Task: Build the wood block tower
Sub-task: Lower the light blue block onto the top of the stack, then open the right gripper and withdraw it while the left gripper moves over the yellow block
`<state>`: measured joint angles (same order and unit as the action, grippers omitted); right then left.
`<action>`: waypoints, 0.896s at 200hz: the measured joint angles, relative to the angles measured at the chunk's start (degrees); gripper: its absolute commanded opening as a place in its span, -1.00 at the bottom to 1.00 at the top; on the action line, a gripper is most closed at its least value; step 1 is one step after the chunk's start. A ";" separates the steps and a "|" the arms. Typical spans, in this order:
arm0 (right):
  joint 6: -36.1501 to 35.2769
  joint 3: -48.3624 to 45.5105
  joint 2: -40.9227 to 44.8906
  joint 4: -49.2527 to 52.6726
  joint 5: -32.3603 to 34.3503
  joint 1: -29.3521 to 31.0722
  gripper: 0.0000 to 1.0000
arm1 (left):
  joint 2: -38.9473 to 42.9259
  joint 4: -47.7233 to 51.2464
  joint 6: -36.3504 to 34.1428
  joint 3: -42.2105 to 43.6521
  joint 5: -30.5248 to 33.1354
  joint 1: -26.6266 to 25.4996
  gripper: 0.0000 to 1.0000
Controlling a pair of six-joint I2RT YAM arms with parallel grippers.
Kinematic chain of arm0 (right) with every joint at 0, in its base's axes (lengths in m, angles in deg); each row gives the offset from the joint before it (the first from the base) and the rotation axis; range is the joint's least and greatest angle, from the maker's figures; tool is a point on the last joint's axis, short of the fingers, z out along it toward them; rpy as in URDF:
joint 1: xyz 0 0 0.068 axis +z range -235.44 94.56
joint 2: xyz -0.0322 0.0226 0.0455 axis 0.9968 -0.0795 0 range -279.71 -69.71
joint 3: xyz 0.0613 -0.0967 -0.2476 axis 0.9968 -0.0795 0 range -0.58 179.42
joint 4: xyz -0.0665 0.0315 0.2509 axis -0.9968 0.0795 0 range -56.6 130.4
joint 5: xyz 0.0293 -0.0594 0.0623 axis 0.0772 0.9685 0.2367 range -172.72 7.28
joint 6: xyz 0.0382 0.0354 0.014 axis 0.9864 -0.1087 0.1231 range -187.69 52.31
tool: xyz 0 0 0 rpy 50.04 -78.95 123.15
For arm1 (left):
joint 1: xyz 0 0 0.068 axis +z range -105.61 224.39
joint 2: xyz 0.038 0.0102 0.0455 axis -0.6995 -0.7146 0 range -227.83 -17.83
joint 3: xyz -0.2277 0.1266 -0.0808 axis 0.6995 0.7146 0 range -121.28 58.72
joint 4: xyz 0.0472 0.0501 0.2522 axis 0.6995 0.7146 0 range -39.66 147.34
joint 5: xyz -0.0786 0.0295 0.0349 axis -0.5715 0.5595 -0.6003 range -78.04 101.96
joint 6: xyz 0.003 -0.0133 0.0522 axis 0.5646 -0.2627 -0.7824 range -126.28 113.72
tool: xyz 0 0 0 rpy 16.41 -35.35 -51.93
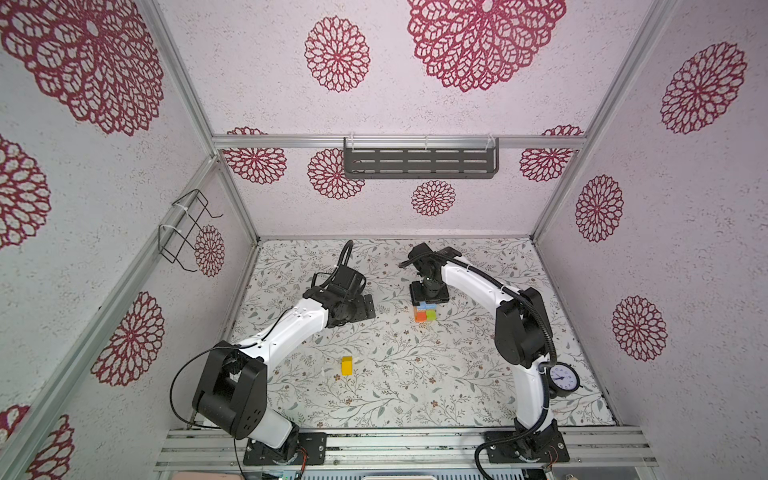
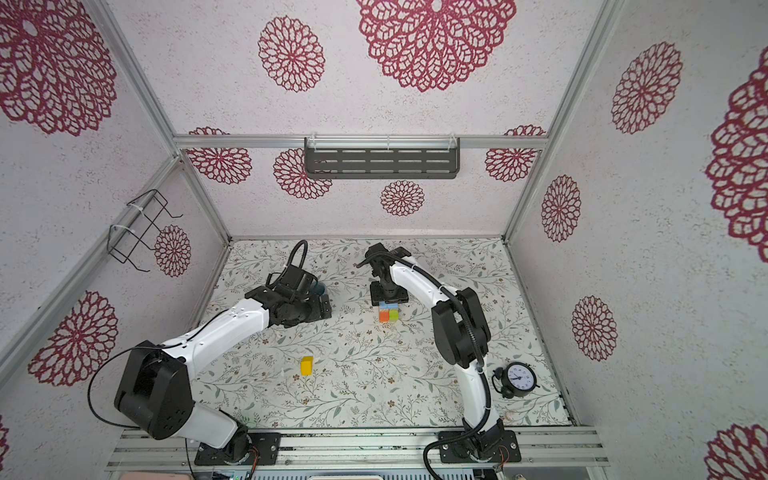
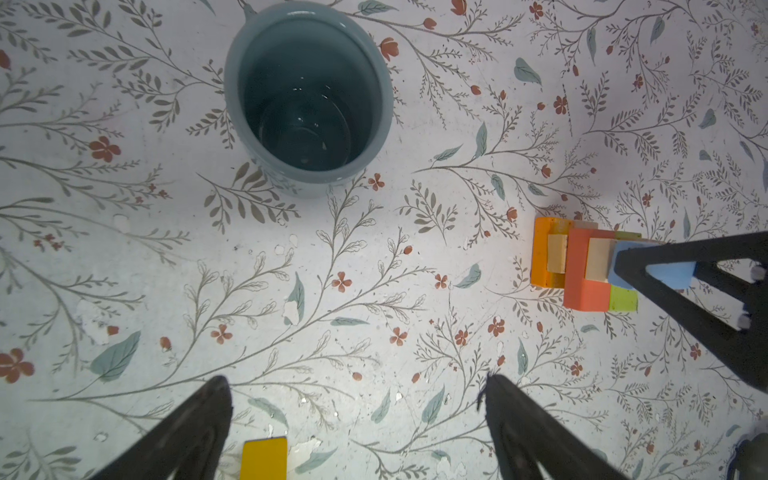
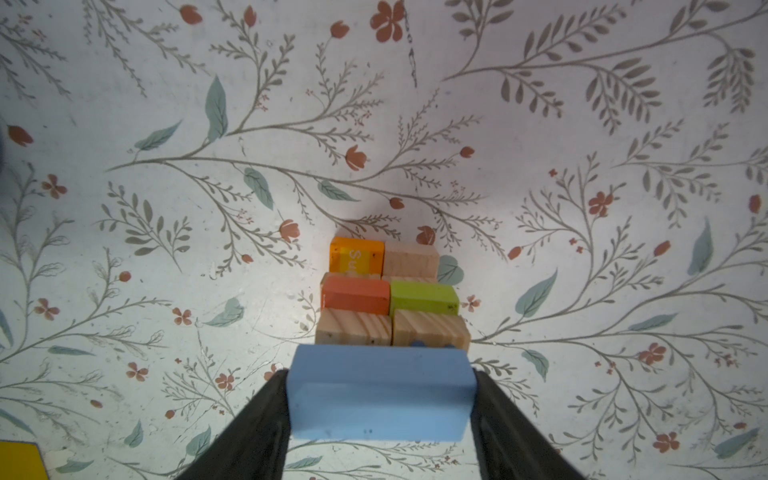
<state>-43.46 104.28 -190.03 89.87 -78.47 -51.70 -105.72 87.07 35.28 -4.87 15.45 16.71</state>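
1. The blue block (image 4: 374, 399) is nearest in the right wrist view. The right gripper (image 4: 380, 374) has one finger against each short end of it, so it is grasping this block, as far as I can see.
2. The block lies crosswise over two natural grooved cubes (image 4: 353, 330), the top layer of the tower (image 1: 425, 312). I judge it is turned this way to bridge both cubes. Whether it rests on them I cannot tell.
3. Below them are a red-orange block (image 4: 355, 295) beside a green block (image 4: 424, 297), then an orange block (image 4: 355, 257) beside a natural block (image 4: 411, 259). The pairs keep the tower compact.
4. The left gripper (image 3: 355, 379) hangs left of the tower, well apart, with its fingers spread wide and empty, probably to stay out of the way.
5. A yellow block (image 1: 347, 365) lies alone on the table (image 1: 415, 395), well apart from the tower, toward the arm bases. It is not yet stacked.
6. The teal cup (image 3: 233, 91) stands left of the tower, near the left gripper.
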 measured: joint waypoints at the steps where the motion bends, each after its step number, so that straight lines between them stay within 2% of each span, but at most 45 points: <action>1: 0.00 0.00 0.00 0.00 0.00 0.00 0.42 | 0.00 0.00 0.00 0.00 0.00 0.00 0.95; 67: 0.31 0.00 0.00 -0.02 0.17 0.00 0.47 | 0.11 0.44 0.00 0.02 0.02 0.00 1.00; 113: 0.42 -3.28 3.04 -3.37 0.70 -0.11 0.52 | 3.28 2.45 0.55 1.57 0.24 0.02 0.82; 130: 0.42 -5.86 6.43 -5.51 0.61 -0.22 0.53 | 6.58 2.82 1.09 4.46 0.22 0.02 0.63; 159: 0.96 -13.14 15.23 -11.45 0.11 -0.55 0.55 | 11.89 3.96 2.27 10.03 0.52 -0.02 0.00; 179: 1.70 -19.82 22.25 -15.37 -0.26 -1.09 0.56 | 14.73 4.79 3.72 14.05 1.36 -0.50 -0.24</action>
<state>-41.75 84.45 -167.77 74.50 -78.73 -52.80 -90.99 91.86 39.00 9.18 16.80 16.20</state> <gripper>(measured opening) 0.779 0.448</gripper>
